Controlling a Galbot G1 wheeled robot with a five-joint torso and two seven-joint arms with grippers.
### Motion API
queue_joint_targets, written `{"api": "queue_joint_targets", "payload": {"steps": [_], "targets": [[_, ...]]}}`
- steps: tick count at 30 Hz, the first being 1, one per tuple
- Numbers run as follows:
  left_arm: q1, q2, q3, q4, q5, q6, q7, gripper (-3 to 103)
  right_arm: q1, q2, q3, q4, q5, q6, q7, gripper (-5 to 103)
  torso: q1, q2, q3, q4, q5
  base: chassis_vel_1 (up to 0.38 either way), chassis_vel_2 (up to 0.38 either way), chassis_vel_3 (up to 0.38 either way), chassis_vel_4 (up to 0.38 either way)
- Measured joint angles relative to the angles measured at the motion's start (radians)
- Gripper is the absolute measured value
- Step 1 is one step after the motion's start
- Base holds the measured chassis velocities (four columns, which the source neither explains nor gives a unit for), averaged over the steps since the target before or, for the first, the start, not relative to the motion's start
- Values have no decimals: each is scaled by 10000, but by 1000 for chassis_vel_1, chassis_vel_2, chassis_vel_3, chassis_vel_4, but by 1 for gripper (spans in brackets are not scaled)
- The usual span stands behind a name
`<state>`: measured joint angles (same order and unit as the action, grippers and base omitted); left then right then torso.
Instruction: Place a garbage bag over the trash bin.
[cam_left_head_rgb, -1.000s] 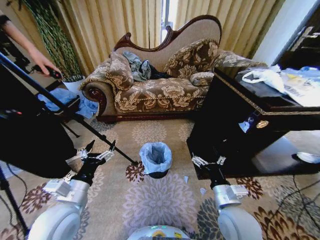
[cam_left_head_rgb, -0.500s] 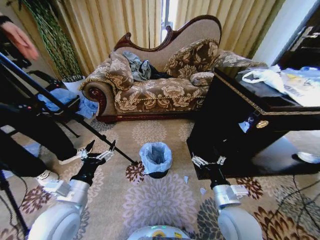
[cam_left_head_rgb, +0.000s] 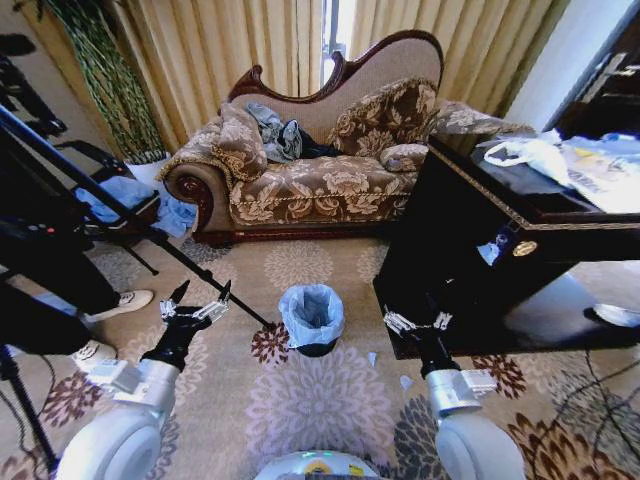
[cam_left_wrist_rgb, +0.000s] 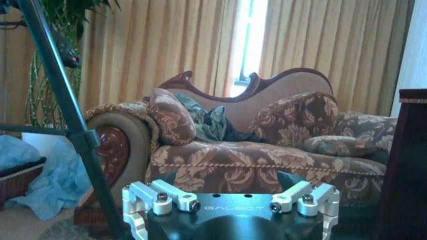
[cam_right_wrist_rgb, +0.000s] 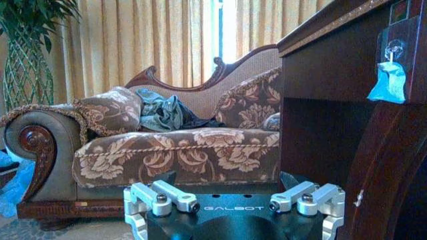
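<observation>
Pale blue garbage bag (cam_left_head_rgb: 311, 310) lines black trash bin (cam_left_head_rgb: 315, 345) on floral carpet (cam_left_head_rgb: 320, 400); left tool (cam_left_head_rgb: 197, 296) open, empty; right tool (cam_left_head_rgb: 418, 322) open, empty

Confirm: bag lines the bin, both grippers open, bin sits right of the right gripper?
Not quite. The head view shows the bin, lined with the bag, between the open left gripper and open right gripper, so left of the right one.

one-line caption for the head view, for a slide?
Blue garbage bag lines the black trash bin on the carpet; left gripper and right gripper open either side.
</observation>
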<state>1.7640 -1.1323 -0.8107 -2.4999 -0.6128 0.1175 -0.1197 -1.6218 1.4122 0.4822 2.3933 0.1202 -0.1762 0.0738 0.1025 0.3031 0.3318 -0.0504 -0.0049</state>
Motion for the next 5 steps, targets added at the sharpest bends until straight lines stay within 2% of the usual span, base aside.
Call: {"api": "queue_joint_targets", "payload": {"steps": [5], "targets": [[0,0,0,0,0,0,0,100,0,0,0,0,0,0,0,100,0,0,0,0,0,0,0,0,0]]}}
